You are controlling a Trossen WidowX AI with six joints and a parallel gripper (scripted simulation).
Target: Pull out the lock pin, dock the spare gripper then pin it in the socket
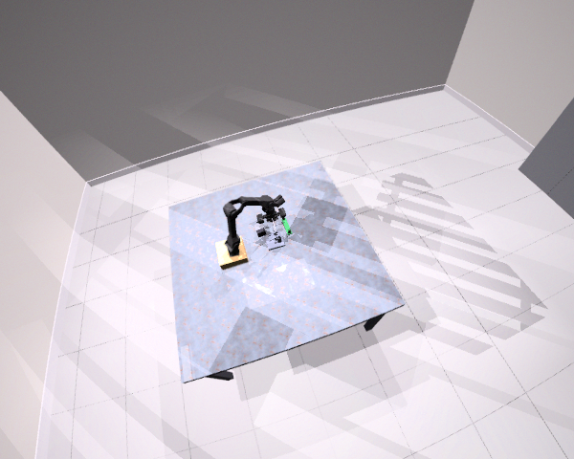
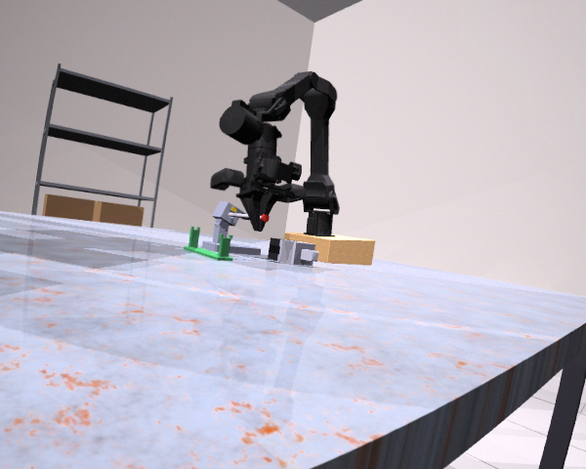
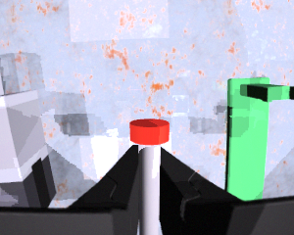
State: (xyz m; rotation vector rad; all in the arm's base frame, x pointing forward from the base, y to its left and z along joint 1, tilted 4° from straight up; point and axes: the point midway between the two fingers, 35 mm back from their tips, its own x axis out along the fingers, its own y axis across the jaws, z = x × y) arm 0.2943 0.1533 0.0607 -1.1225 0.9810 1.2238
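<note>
My gripper is shut on the lock pin, just behind its red head. The pin's pale shaft runs level from the fingers toward the mount's tilted grey socket, which has a yellow mark. I cannot tell whether the tip is inside the socket or just outside it. The spare gripper, grey with black fingers, lies on the table, at the left in the wrist view. Nothing shows docked in the socket.
A green rack with two notched uprights stands on the table beside the mount, at the right in the wrist view. The mount's flat grey base lies below the pin. The arm stands on a wooden block.
</note>
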